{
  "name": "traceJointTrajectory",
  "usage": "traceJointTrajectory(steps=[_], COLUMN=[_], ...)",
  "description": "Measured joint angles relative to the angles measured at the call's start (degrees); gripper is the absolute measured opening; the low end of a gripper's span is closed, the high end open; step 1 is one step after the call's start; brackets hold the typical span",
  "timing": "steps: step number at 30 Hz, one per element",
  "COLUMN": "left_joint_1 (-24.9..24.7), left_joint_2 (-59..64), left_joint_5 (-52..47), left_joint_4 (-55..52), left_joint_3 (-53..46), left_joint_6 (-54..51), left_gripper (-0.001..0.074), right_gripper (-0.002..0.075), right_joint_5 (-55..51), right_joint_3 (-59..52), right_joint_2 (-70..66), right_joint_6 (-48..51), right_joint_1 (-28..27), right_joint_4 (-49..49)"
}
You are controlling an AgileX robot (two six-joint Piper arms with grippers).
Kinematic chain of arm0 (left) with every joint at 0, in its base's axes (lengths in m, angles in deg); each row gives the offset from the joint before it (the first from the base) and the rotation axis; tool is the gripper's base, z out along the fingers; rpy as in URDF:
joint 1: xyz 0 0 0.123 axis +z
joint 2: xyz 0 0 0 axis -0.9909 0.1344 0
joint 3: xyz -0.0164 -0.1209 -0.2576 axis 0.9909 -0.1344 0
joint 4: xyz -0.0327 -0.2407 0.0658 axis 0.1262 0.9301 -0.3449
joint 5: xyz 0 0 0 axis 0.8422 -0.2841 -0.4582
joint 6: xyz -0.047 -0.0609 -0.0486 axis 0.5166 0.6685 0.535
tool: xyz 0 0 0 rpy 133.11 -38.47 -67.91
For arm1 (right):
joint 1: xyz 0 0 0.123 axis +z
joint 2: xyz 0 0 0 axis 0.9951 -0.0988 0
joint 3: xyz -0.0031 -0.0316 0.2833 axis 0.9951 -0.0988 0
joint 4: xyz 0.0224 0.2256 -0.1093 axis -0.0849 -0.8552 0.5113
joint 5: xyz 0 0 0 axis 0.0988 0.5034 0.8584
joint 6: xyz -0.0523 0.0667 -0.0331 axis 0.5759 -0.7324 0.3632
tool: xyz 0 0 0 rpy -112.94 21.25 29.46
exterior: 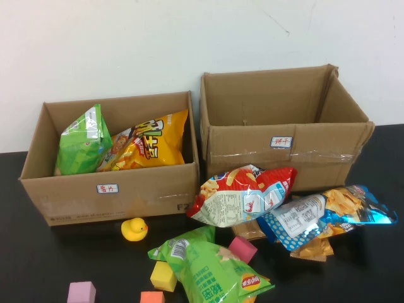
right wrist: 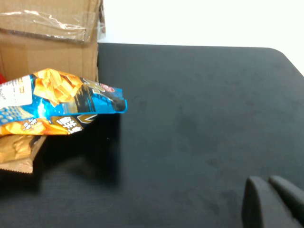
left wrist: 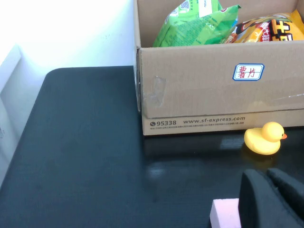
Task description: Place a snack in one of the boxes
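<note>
The left box [exterior: 107,189] holds a green bag [exterior: 82,142] and a yellow bag [exterior: 148,145]. The right box [exterior: 284,126] shows nothing inside. On the table in front lie a red-and-white bag [exterior: 243,196], a blue bag [exterior: 328,214] and a green bag [exterior: 211,268]. Neither gripper shows in the high view. My left gripper [left wrist: 267,176] is shut and empty, well above the table near the left box [left wrist: 209,90]. My right gripper [right wrist: 268,183] is shut and empty over bare table, well apart from the blue bag [right wrist: 61,102].
A yellow duck [exterior: 134,229] sits before the left box and shows in the left wrist view [left wrist: 263,137]. Foam blocks lie at the front: pink [exterior: 82,292], yellow [exterior: 163,276], magenta [exterior: 243,248], orange [exterior: 151,297]. Brown packets [exterior: 312,249] lie under the blue bag.
</note>
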Motion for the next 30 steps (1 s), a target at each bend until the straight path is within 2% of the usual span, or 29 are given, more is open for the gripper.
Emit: traceJointTrajectory(steps=[30], left_joint_1=[0.0], left_joint_2=[0.0], left_joint_5=[0.0], left_joint_4=[0.0], left_joint_3=[0.0], left_joint_6=[0.0], left_gripper=[-0.0003], right_gripper=[-0.0001], right_joint_5=[0.0], right_joint_3=[0.0], right_joint_2=[0.0], right_joint_6=[-0.6], right_joint_1=[0.0], right_joint_4=[0.0])
